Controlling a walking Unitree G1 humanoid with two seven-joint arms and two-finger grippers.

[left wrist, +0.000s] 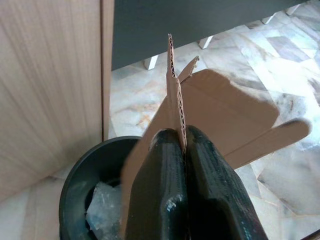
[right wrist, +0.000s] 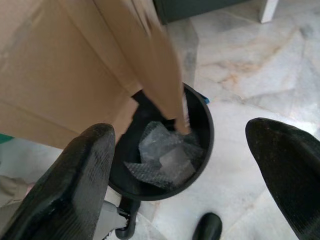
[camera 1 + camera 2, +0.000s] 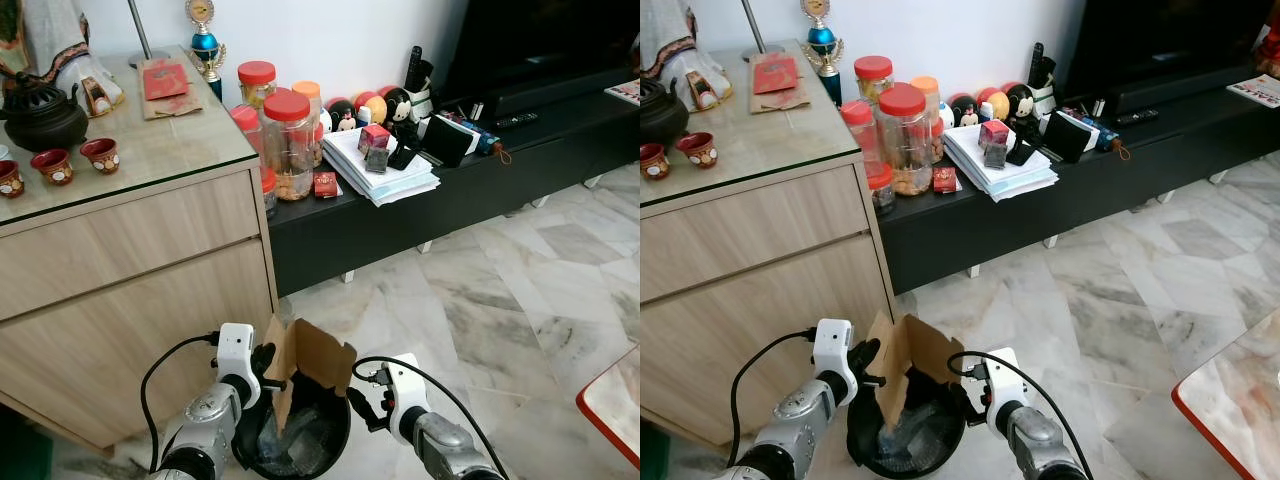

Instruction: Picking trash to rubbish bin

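A flattened brown cardboard piece (image 3: 312,360) stands upright over the black round rubbish bin (image 3: 335,444) on the marble floor, its lower end inside the bin. My left gripper (image 3: 268,372) is shut on the cardboard's edge, the two black fingers (image 1: 172,200) pinching the corrugated sheet (image 1: 210,110). My right gripper (image 3: 358,408) hangs open just right of the bin, its fingers (image 2: 80,170) spread wide above the rim. Clear plastic wrap (image 2: 162,155) lies crumpled in the bin (image 2: 202,125).
A wooden cabinet (image 3: 130,290) with a glass top stands close on the left. Behind the bin runs a low black TV bench (image 3: 420,210) with jars, papers and figurines. A red-edged table corner (image 3: 615,400) juts in at the right. Marble floor (image 3: 500,320) lies open to the right.
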